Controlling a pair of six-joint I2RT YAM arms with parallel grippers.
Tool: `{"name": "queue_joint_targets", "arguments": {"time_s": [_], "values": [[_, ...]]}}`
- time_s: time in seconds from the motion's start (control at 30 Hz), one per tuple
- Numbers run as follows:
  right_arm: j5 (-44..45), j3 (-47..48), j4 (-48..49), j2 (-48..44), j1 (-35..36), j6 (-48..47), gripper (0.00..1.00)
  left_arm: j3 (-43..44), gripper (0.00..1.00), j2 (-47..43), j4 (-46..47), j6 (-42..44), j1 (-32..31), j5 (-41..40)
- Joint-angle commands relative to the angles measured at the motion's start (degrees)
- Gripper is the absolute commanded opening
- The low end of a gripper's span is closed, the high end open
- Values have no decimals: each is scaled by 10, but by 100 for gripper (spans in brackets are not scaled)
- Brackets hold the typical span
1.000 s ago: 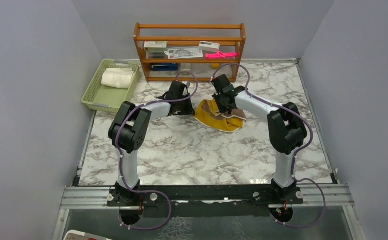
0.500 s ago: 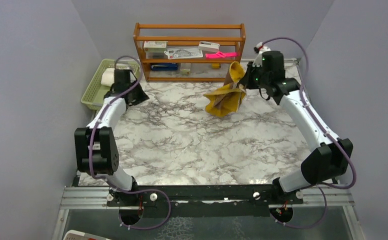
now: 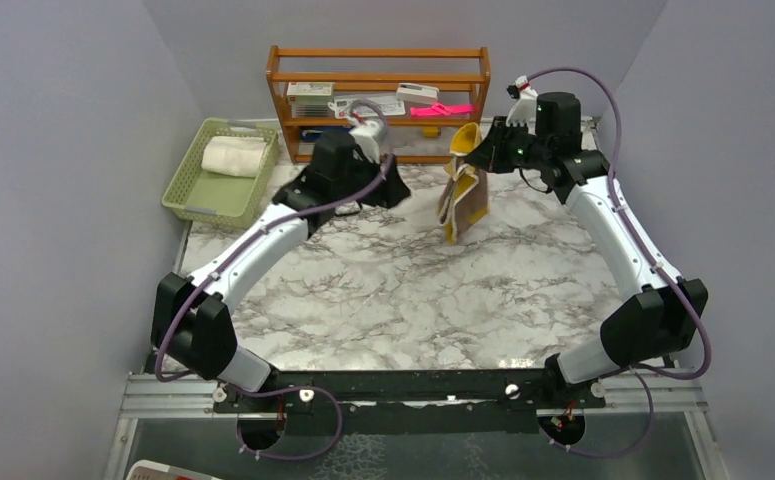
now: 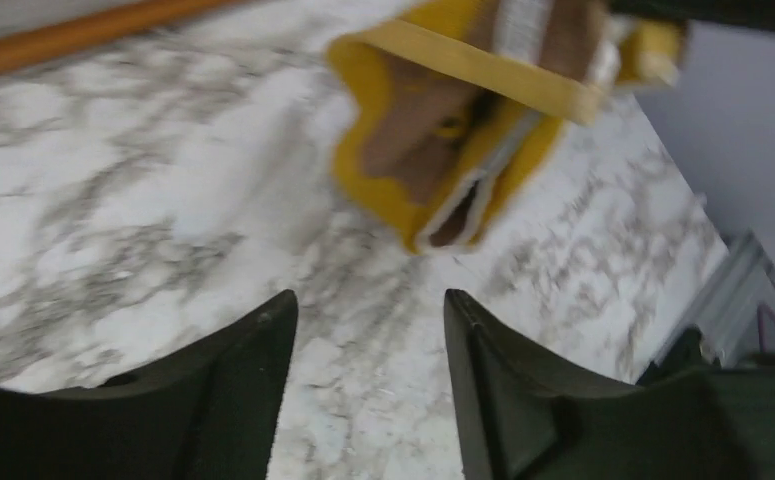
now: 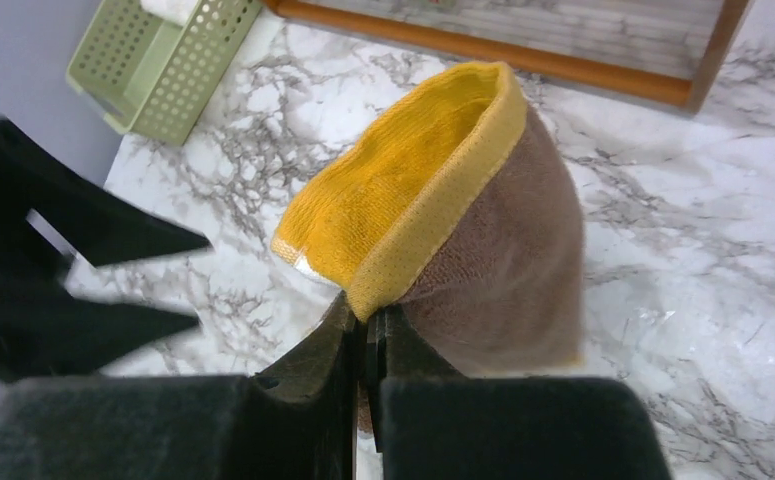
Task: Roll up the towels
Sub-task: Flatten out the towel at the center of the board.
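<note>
Towel one, the brown towel (image 3: 462, 195) with mustard-yellow trim, hangs bunched and folded from the right end effector (image 3: 479, 152) at the far side of the bench (image 3: 393, 290), in front of the wooden shelf rack (image 3: 378, 100). The right wrist view shows this end effector (image 5: 364, 322) with its fingers pressed together on a yellow-trimmed edge of the brown towel (image 5: 483, 250), so the cloth is clamped. The towel's lower end points down toward the marble surface; whether it touches the bench cannot be determined.

The left end effector (image 3: 383, 190) is raised just to the left of the hanging towel and aimed toward it. In the left wrist view its fingers (image 4: 253, 350) stand apart with nothing between them, and the brown towel (image 4: 433, 150) lies ahead of them, not in contact.

Towel two, the cream-white towel (image 3: 233, 157), lies rolled in the far end of the green basket (image 3: 185, 195) at the far left corner of the bench, well apart from both arms.

The shelf rack holds flat packets and a pink item on its shelves.
</note>
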Motion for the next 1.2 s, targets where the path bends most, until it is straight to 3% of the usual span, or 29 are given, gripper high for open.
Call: {"name": "queue_joint_targets", "arguments": {"time_s": [0.0,0.13,0.4,0.53,0.67,1.03,1.17], "values": [[-51,-4,3,-23,2,12,1,-61,66,-20,161,39,-88,-16],[-66,6,-11,-30,1,14,1,-73,75,-1,251,78,-136,-12],[-83,12,-18,-33,2,19,1,-79,77,22,355,98,-156,13],[-89,17,-20,-30,2,21,1,-60,77,50,356,104,-160,62],[-90,23,-26,-29,2,19,1,-49,77,72,356,107,-165,60],[-102,16,-27,-30,2,18,1,-18,71,108,385,112,-165,60],[-103,14,-31,-28,2,13,1,-12,60,110,394,114,-165,60]]}}
